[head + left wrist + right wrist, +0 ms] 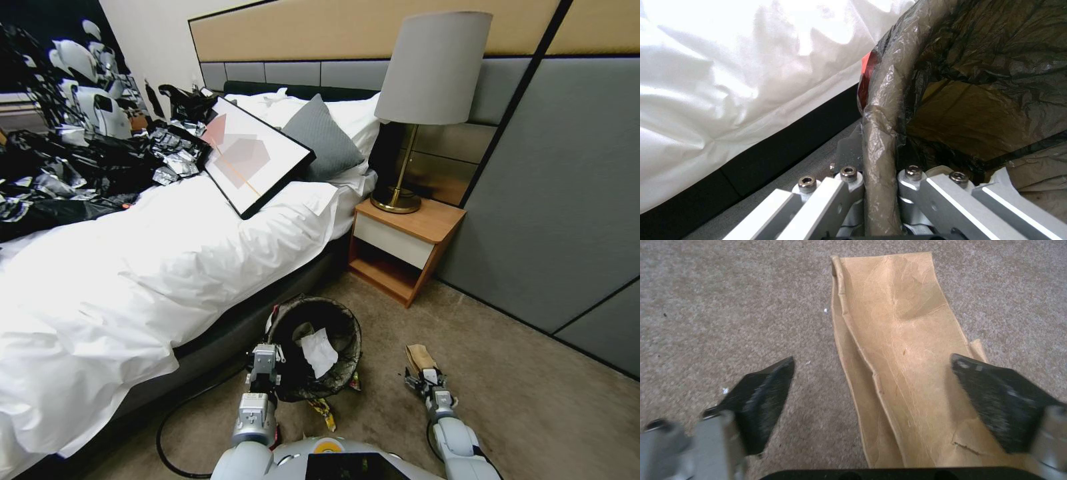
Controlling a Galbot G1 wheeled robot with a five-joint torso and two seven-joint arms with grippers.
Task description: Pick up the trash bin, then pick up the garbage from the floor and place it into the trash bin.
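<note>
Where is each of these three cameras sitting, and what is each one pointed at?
Head view: on the robot's head, looking down at bed, trash bin and both arms.
Left wrist view: on the left arm; left gripper clamps the bin's rim.
Right wrist view: on the right arm; right gripper open over brown paper bag.
Shared: bin, bag.

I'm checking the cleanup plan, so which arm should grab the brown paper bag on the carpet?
The right. Its pincer is open, straddling the brown paper bag on the carpet. The left pincer is shut on the trash bin rim, holding it beside the bed.
</note>
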